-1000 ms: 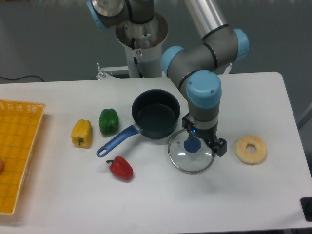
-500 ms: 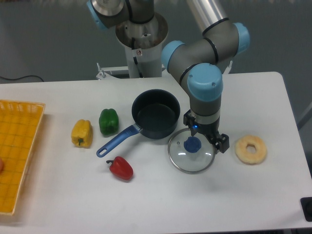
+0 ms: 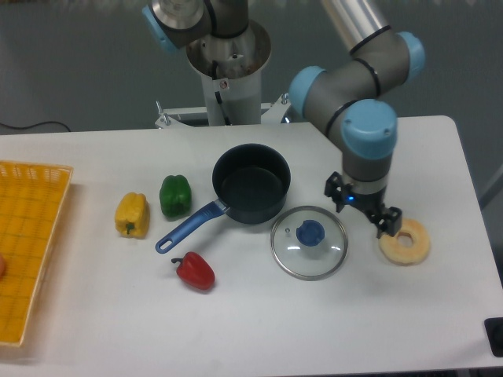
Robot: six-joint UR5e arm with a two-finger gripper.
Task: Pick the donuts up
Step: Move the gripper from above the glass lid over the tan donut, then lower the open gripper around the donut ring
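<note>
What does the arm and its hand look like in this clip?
The arm is built of silvery-grey tube segments with round joints capped in light blue. One blue cap faces the camera above the wrist. The hand is small, black and two-fingered, with a tiny blue light glowing on its body. A grey cylindrical base column stands behind the table; a loose black cable shows on the floor at the top left.

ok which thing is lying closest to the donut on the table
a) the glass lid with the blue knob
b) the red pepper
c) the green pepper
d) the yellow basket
a: the glass lid lies just left of the donut at the right of the table, while the peppers and the basket sit well off to the left, beyond the pot.
</note>
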